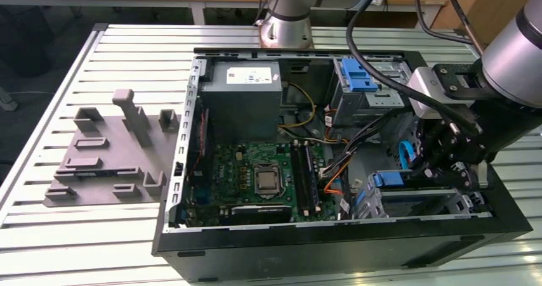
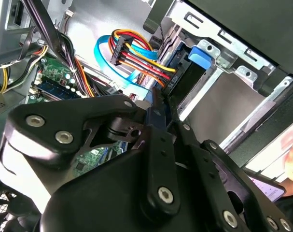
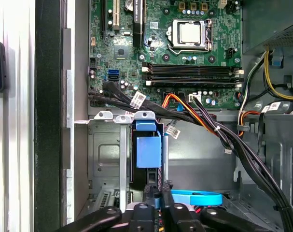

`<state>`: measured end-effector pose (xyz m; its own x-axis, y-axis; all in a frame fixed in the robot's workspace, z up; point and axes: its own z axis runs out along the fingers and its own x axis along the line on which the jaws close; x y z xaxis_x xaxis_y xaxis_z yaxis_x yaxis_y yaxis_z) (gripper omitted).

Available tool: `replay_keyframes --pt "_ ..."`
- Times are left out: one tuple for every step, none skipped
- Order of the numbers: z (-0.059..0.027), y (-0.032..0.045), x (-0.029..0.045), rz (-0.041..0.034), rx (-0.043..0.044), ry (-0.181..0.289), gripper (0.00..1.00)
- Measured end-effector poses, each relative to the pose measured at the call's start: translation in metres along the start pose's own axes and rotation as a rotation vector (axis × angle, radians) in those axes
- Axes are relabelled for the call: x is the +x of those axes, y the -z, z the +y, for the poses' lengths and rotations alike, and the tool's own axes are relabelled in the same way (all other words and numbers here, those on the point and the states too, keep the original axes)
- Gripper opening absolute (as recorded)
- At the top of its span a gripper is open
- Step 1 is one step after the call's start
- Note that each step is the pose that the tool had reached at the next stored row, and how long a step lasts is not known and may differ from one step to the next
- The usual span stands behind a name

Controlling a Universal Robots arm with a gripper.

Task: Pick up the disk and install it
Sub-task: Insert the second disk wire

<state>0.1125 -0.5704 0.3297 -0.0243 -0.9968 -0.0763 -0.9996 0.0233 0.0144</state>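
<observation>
The disk [image 3: 147, 145] stands on edge in a slot of the grey metal drive cage [image 3: 105, 154], at the case's front corner on the exterior view's right. Its blue carrier frame [image 1: 391, 179] shows above the cage. In the second wrist view, the disk [image 2: 185, 79] shows a black side and a blue tab. My gripper [image 3: 159, 195] is right behind the disk's near edge. Its black fingers are shut close together, narrower than the disk. In the second wrist view the gripper [image 2: 158, 104] points straight at the disk. In the exterior view the gripper [image 1: 436, 169] reaches down into the case.
The open computer case [image 1: 339, 232] lies on a slatted metal table. A blue flat cable [image 3: 194, 197] and bundled wires [image 3: 185, 113] run close to my fingers. The motherboard [image 1: 263, 172], a grey power supply box [image 1: 245, 102] and a second cage with a blue latch [image 1: 360, 77] fill the case. A grey fixture [image 1: 110, 153] sits outside it.
</observation>
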Motion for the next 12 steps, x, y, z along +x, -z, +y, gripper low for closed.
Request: replay_keyframes --pt "0.0000 -0.0003 0.0000 -0.0005 0.0000 0.000 0.23" --pt "0.0000 -0.0002 0.0000 -0.0002 0.0000 0.000 0.23" --pt "0.0000 -0.0002 0.0000 -0.0002 0.0000 0.000 0.29" --pt "0.0000 0.0000 0.0000 0.0002 0.0000 0.000 0.35" --pt "0.0000 0.0001 0.0000 0.0003 0.0000 0.000 0.35" --pt "0.0000 0.0004 0.0000 0.0003 0.0000 0.000 0.40" --pt "0.0000 0.0015 -0.0001 0.0007 0.0000 0.000 0.46" --pt "0.0000 0.0028 -0.0003 0.0004 0.0000 0.000 0.46" --pt "0.0001 0.0054 -0.0004 0.0003 0.0000 0.000 0.52" --pt "0.0001 0.0083 -0.0006 0.0003 0.0000 0.000 0.52" --pt "0.0002 0.0110 -0.0008 0.0004 -0.0001 0.000 0.58" --pt "0.0002 0.0128 -0.0009 0.0004 -0.0001 0.000 0.58"
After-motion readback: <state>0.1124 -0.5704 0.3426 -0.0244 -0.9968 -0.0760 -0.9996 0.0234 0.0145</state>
